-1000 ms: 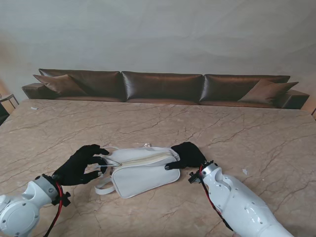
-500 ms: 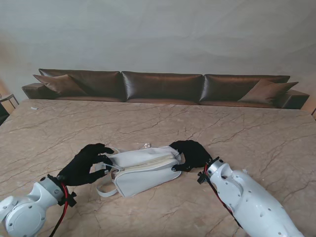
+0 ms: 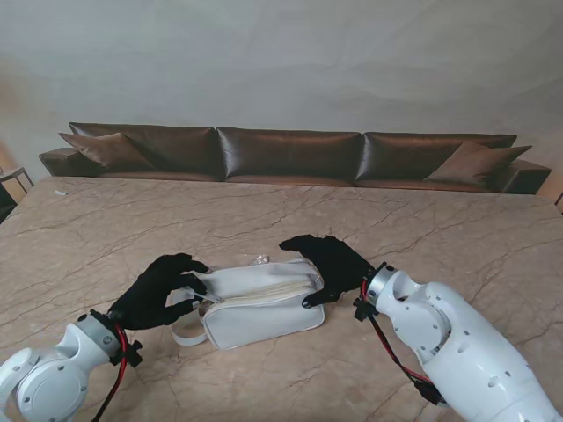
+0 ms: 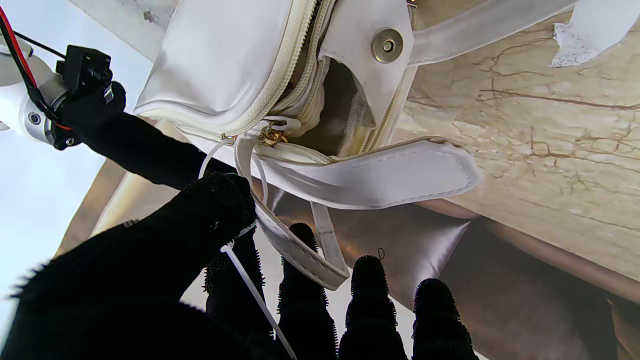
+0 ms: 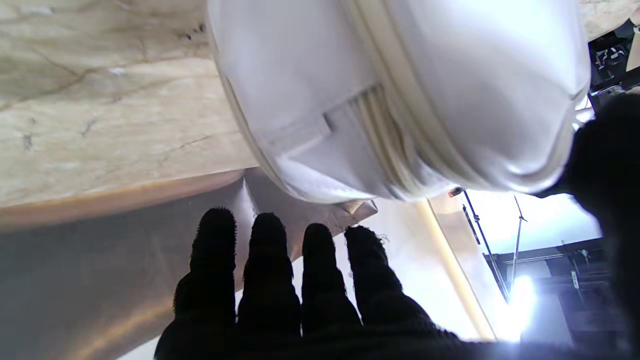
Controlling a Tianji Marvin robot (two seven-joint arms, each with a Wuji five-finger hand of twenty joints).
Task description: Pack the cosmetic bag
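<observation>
The white cosmetics bag (image 3: 259,306) lies on the marble table (image 3: 422,237), zip side up. Its left end gapes open in the left wrist view, where the dark inside (image 4: 340,110) and a snap button (image 4: 387,46) show. My left hand (image 3: 163,290) is at that end, thumb and forefinger pinched on the white tie loop (image 4: 235,150) of the zipper pull (image 4: 272,135). The bag's strap (image 4: 300,250) hangs below the hand. My right hand (image 3: 325,264) spans the bag's right end (image 5: 400,100). Its fingers (image 5: 270,260) reach leftward along the far side and the thumb (image 5: 605,160) lies against the near side.
A small pale scrap (image 3: 259,258) lies just beyond the bag, seen as torn paper (image 4: 585,30) in the left wrist view. A brown sofa (image 3: 290,154) lines the table's far edge.
My right hand has risen and stretched its fingers leftward along the bag's far side. My left hand has edged right, still pinching the pull. The bag has turned slightly.
</observation>
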